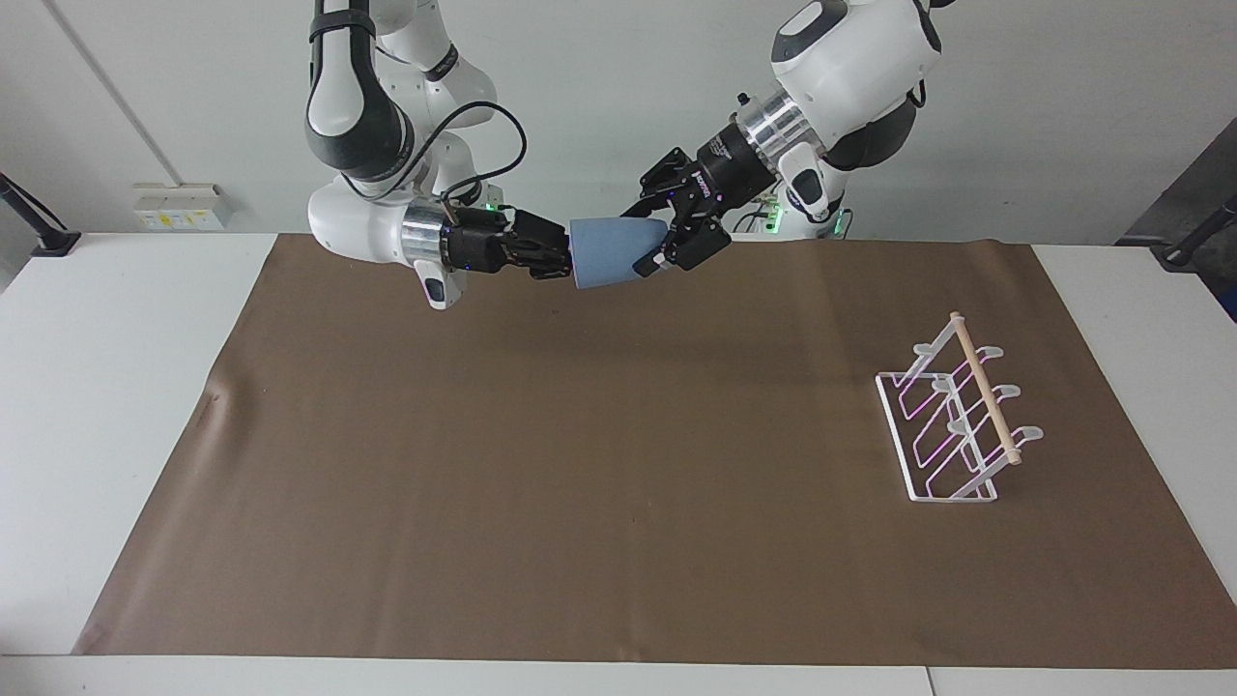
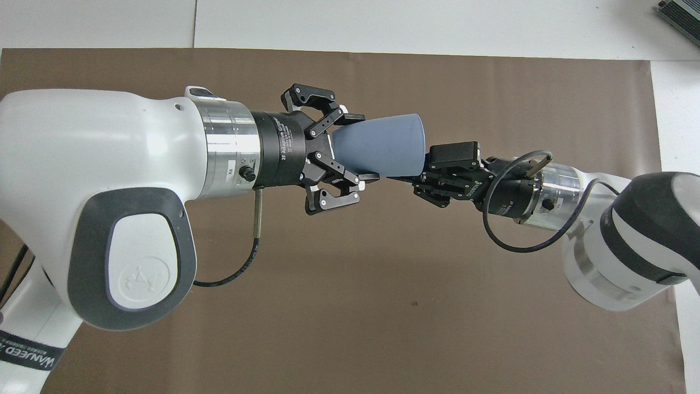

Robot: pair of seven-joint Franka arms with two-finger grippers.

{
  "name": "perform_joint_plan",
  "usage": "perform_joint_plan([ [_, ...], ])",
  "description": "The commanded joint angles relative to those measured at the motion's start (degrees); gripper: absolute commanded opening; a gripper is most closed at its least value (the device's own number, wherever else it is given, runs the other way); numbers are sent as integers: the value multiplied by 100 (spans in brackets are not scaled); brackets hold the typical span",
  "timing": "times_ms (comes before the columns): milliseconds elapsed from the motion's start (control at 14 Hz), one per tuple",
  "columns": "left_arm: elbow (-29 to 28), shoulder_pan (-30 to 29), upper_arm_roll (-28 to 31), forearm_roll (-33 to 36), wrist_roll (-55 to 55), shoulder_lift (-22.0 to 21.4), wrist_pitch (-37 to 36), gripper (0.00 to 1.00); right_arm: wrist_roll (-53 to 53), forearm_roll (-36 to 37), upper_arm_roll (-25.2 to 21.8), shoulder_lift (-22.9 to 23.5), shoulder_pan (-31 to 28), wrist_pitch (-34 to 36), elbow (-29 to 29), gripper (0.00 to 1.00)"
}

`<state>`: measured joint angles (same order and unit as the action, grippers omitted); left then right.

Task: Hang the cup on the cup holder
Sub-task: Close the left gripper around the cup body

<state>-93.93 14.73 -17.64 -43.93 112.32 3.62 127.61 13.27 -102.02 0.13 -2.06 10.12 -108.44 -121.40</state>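
One light-blue cup (image 1: 612,252) lies on its side in the air between the two grippers, above the edge of the brown mat (image 1: 618,483) nearest the robots, about midway between the two arms' ends of the table (image 1: 116,387). The left gripper (image 2: 358,146) has its fingers (image 2: 354,116) closed on the narrow base end of the cup, one finger on each side of the tapering wall, so the cup's wide mouth points toward the right arm. The right gripper (image 2: 424,175) is at that mouth; its fingers (image 2: 407,177) sit at the rim, and whether they are still pinching the rim or have let go cannot be told from either view. There is one cup holder (image 1: 955,418), a white wire rack standing on the mat toward the left arm's end of the table, well apart from the cup and farther from the robots than it. A single light wooden dowel (image 1: 984,387) runs across the holder's top, and the slanted prongs under it carry nothing. Two arms are in view, both raised over the mat.
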Motion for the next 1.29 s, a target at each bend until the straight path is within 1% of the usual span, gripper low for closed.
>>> perform_joint_plan([
  [0, -309, 74, 50, 104, 97, -203, 142, 0, -79, -152, 31, 3, -10, -1, 47, 34],
  [429, -327, 56, 68, 104, 80, -221, 133, 0, -79, -126, 23, 3, -63, 7, 38, 36],
  [500, -336, 56, 68, 104, 71, -230, 133, 0, -79, -99, 23, 3, -80, 16, 38, 44],
  [571, -345, 56, 85, 104, 53, -230, 133, 0, -71, -90, 23, -5, -89, 7, 38, 58],
  [643, -345, 56, 85, 104, 45, -230, 133, 0, -71, -90, 23, -5, -98, 7, 47, 61],
  [714, -345, 48, 85, 104, 44, -230, 133, 0, -62, -90, 23, -5, -98, 16, 47, 68],
  [786, -345, 48, 85, 104, 44, -230, 133, 0, -53, -90, 14, -5, -107, 16, 38, 85],
  [857, -345, 48, 85, 104, 44, -238, 133, 0, -44, -82, 14, -14, -107, 16, 38, 100],
  [1071, -345, -31, 85, 104, 18, -256, 98, 0, -18, -3, -4, -14, -116, -10, 29, 100],
  [1214, -345, -58, 94, 113, -87, -291, 2, 0, -18, 294, -4, -5, -264, 42, 38, 100],
])
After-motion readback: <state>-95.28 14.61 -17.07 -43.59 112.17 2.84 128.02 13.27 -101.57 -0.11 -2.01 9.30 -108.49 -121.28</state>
